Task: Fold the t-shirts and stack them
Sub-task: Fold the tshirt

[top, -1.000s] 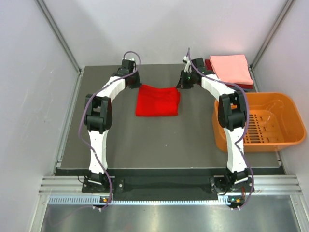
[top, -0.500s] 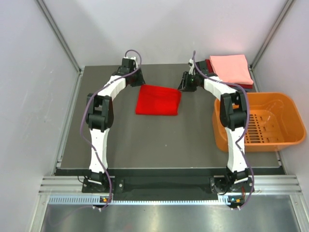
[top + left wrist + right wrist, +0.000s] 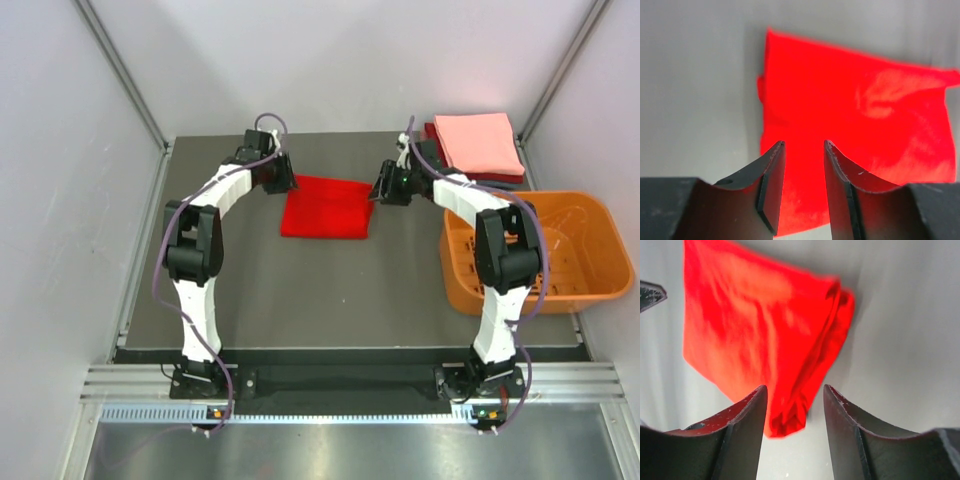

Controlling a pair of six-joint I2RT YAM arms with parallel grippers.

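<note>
Handling the red t-shirt [image 3: 325, 208]: you have soft, light, limp cloth here. Judge that it drapes and slides out of square if you lift it by a single point.
Where it lies: it is folded to a rough rectangle, flat on the far middle of the table [image 3: 300, 290], between your two grippers. The right wrist view shows its layers bunched thick at one corner.
Where to take hold: pinch through all layers at the two corners of one edge, both arms together, so the fold probably keeps.
Left gripper [image 3: 278, 174]: its fingers are spread with nothing between them, just beside the shirt's far-left corner.
Right gripper [image 3: 388, 185]: its fingers are parted and empty, just off the far-right corner.
Folded stack: the salmon-pink shirt [image 3: 480, 142] lies on top of a dark red shirt [image 3: 432, 133] at the far right, apart from your red one.
Orange basket [image 3: 520, 198]: it sits at the right edge, under your right elbow.
Changed since a second ago: both grippers were pressed shut at the far corners; now they have let go. The right elbow has swung out over the basket.
</note>
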